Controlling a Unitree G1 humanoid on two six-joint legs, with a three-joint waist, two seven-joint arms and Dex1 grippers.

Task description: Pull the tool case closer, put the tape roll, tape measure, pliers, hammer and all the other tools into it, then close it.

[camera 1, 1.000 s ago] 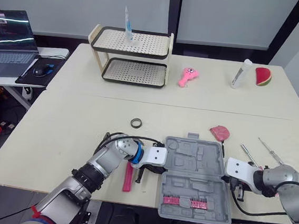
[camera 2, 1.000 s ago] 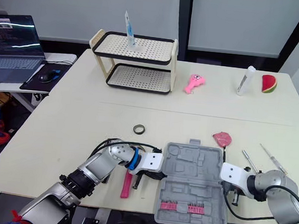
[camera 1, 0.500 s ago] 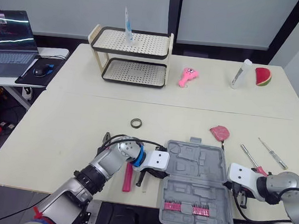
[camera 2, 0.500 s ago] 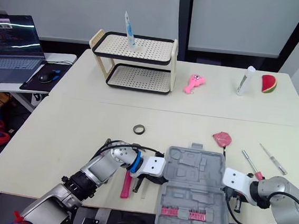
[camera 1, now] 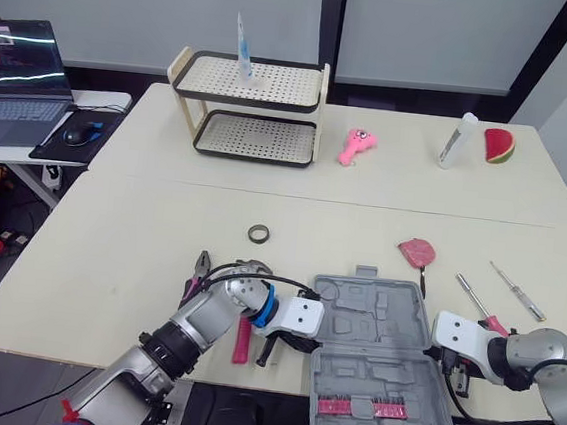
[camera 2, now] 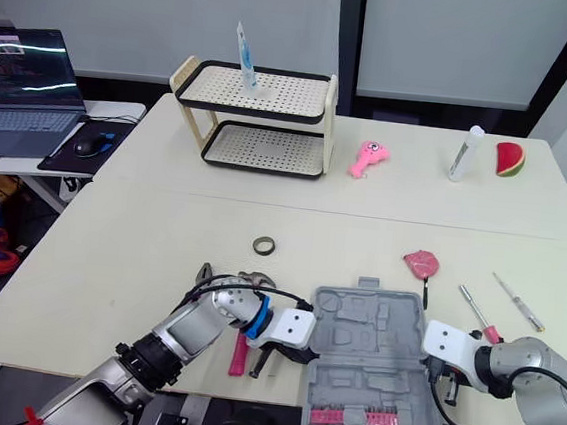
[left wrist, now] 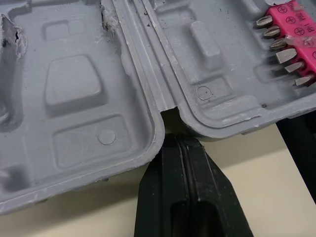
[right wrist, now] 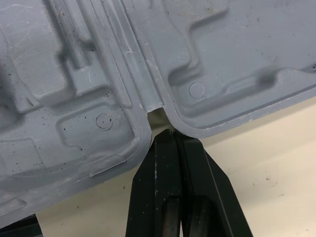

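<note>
At the near edge of the tabletop [camera 1: 139,249] lies the open tool case [camera 1: 375,357], its bit-holding half overhanging. Left hand [left wrist: 175,140] and right hand [right wrist: 170,136] are both closed, tips tucked into the hinge notches on either side. The shell looks like stiff, light, smooth plastic that should slide readily, so those notches suit an even two-sided pull.

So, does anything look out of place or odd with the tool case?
Yes. The open tool case lies with its near half, the one with the pink bit holder, hanging out past the table edge, so it might tip.
</note>
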